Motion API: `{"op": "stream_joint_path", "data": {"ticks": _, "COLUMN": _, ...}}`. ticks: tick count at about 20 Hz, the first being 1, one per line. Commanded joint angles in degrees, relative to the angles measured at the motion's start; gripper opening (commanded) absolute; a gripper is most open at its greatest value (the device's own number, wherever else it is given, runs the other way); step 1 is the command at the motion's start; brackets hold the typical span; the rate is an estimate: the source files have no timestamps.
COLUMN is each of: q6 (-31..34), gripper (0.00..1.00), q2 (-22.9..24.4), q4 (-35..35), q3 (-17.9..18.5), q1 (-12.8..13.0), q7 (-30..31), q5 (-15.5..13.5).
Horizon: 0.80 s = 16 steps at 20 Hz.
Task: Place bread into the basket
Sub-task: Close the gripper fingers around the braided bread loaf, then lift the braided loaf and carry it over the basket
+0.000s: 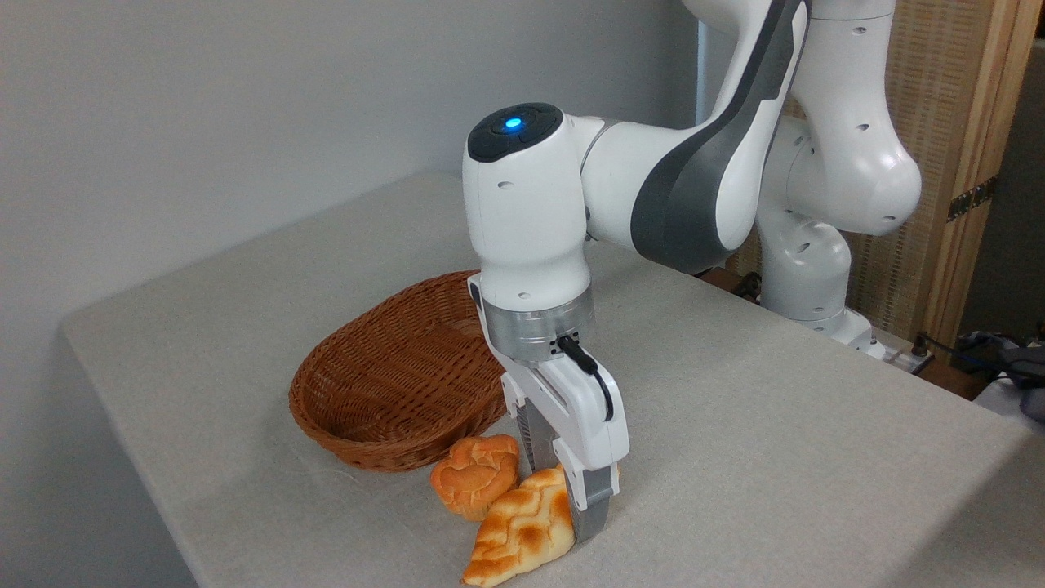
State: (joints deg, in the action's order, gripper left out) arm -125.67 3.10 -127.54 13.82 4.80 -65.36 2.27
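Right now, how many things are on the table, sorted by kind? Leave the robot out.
Braided loaf: 1
Round bun: 1
Wicker basket: 1
Total: 3

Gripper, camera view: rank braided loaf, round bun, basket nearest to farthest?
1. Braided loaf: between the fingers of the gripper, at its upper end.
2. Round bun: just left of the fingers.
3. Basket: behind and to the left, empty.
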Motion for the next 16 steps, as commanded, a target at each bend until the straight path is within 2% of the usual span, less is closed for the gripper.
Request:
{"op": "stream_joint_path", "data": {"ticks": 1, "q6": -1.2, "gripper": 0.32, "q2": 0.6, "q4": -0.2, "q3": 0.5, "q1": 0.1, "q7": -1.0, "q5": 1.1}}
{"op": "stream_joint_path", "data": {"ticks": 16, "q6": -0.7, "gripper": 0.33, "q2": 1.5, "q4": 1.8, "q3": 0.9, "q1": -0.1, "q7": -1.3, "q5": 1.1}}
